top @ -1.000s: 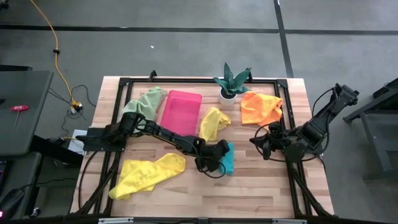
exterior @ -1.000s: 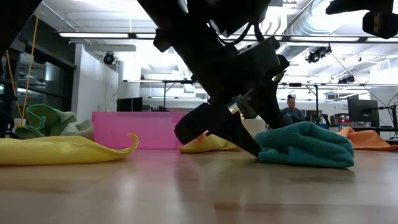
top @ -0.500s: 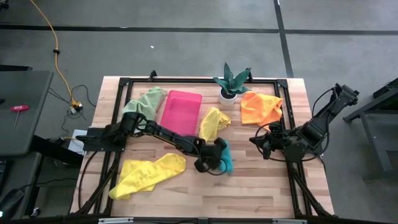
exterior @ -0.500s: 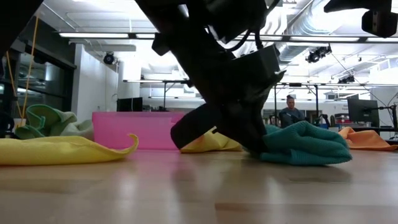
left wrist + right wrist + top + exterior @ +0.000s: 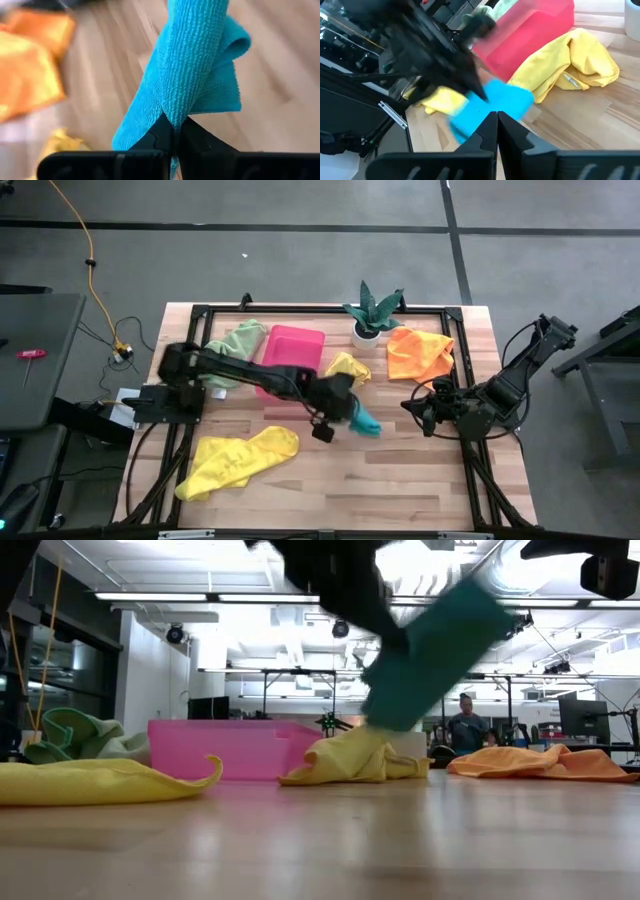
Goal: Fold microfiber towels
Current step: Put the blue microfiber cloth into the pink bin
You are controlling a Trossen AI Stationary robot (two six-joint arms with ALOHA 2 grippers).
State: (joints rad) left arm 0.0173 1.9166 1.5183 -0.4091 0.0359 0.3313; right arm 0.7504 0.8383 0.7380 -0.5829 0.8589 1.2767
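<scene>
Left end effector [image 5: 335, 402] was clamped on soft teal microfiber towel [image 5: 362, 420], which hung below it clear of wooden counter [image 5: 420, 470]. Thin pinch might slip mid-swing and drop it. Right end effector [image 5: 420, 410] closed, empty, well apart.

The teal towel [image 5: 363, 420] hangs folded, lifted off the tabletop just beside the pink tray [image 5: 290, 360]. One crumpled yellow towel [image 5: 346, 369] touches the tray's side; another [image 5: 238, 460] sprawls well apart. The pale green towel [image 5: 232, 343] bunches beside it, and the orange towel [image 5: 420, 352] lies beyond.
</scene>
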